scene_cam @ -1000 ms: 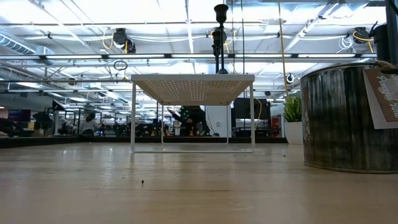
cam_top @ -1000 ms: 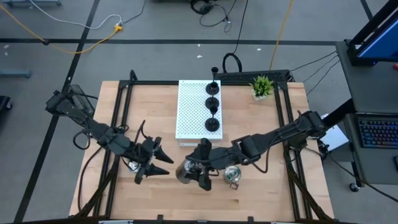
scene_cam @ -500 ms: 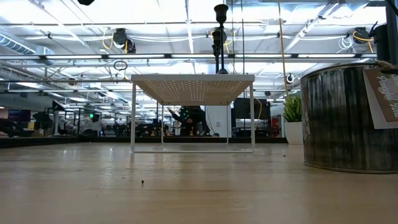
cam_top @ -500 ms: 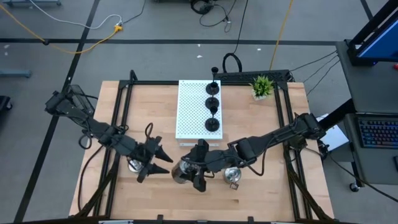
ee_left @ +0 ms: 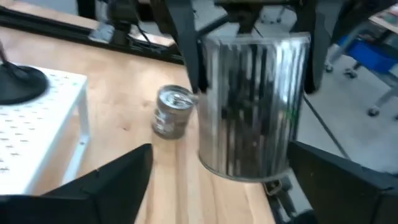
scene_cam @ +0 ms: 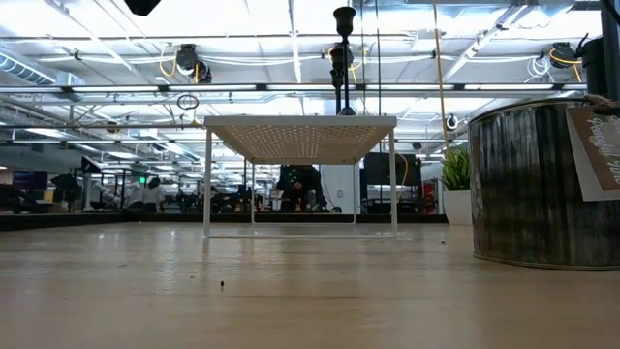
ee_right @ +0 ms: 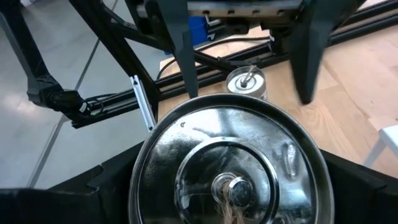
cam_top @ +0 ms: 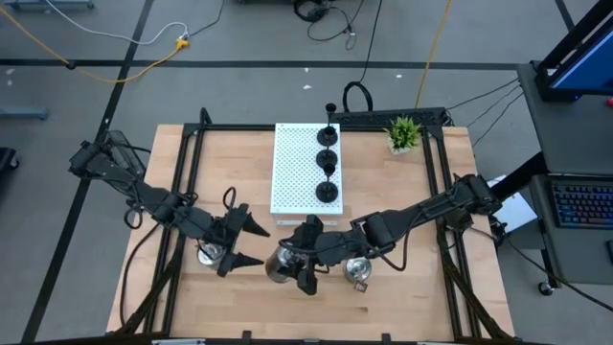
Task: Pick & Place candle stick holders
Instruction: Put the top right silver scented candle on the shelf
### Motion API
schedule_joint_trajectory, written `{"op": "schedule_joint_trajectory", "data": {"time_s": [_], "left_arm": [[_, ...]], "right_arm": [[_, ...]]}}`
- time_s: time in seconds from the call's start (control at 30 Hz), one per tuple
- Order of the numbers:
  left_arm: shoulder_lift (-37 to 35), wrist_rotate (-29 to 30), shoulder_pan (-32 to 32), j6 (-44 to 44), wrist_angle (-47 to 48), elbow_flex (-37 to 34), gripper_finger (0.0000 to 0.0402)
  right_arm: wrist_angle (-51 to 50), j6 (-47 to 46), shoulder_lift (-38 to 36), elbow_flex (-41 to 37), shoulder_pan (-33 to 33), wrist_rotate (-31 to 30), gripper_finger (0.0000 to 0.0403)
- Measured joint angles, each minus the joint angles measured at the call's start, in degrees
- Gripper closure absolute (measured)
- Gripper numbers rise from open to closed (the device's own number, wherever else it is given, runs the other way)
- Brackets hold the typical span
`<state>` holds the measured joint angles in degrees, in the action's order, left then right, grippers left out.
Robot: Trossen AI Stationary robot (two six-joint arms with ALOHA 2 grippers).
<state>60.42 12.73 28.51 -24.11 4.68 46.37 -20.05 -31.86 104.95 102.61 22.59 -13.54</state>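
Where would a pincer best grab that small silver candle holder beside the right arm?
Probably across its round ribbed wall, dropping straight down. The small silver holder stands upright and squat with bare table around it, so opposite sides are free. The right pincer, at the large silver holder, is nearest.

Two dark, jointed arms trail black cables, each tool ending in pointed fingers.
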Motion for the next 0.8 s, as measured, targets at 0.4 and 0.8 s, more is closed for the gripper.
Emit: {"op": "schedule_joint_trajectory", "data": {"time_s": [0.4, 0.8], "left_arm": [[3.64, -2.79, -3.63, -1.05, -2.51, -0.02, 0.0007], [8.02, -8.45, -5.51, -2.26, -12.17, -0.09, 0.0003]], "right_arm": [[-0.49, -0.27, 0.00, -0.04, -1.20, 0.22, 0.0061], [-0.80, -0.74, -0.07, -1.05, -2.36, 0.02, 0.0061]]}}
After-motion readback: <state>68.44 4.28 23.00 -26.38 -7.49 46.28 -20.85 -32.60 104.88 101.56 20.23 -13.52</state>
